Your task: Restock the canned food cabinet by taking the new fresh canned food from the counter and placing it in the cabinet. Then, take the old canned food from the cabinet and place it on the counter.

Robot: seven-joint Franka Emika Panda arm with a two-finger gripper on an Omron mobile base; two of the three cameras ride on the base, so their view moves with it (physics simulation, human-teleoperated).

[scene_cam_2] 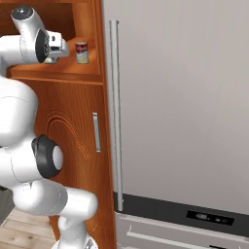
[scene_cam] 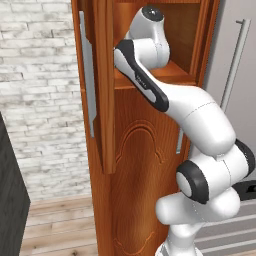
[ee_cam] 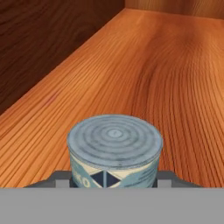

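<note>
The tall canned food cabinet [scene_cam: 135,165] stands open in reddish-brown wood, its door [scene_cam: 102,85] swung out toward the brick wall [scene_cam: 37,90] on its far side, with a long silver bar handle [scene_cam: 87,75] along the door's edge. On the cabinet's other side rises a big grey refrigerator [scene_cam_2: 180,107] with its own long upright handle [scene_cam_2: 115,112] just beside the cabinet's frame. The white arm [scene_cam: 200,125] climbs in front of the cabinet's lower carved panel and reaches into the open compartment, the hand sitting over the wooden shelf [scene_cam_2: 58,70] inside.

On that shelf, toward the cabinet's refrigerator side, a small can with a red-and-cream label [scene_cam_2: 82,52] stands upright, just beyond the hand and apart from it.

In the hand view, the old canned food [ee_cam: 114,151], a short can with a blue-and-white label and a ringed grey metal top, sits upright on the cabinet's shelf boards, right between the fingers of the gripper [ee_cam: 114,179]. The grey finger pads [ee_cam: 168,177] press against the can's two sides, so the gripper is clamped on it. The can's base is hidden, so I cannot tell whether it is touching the shelf.
</note>
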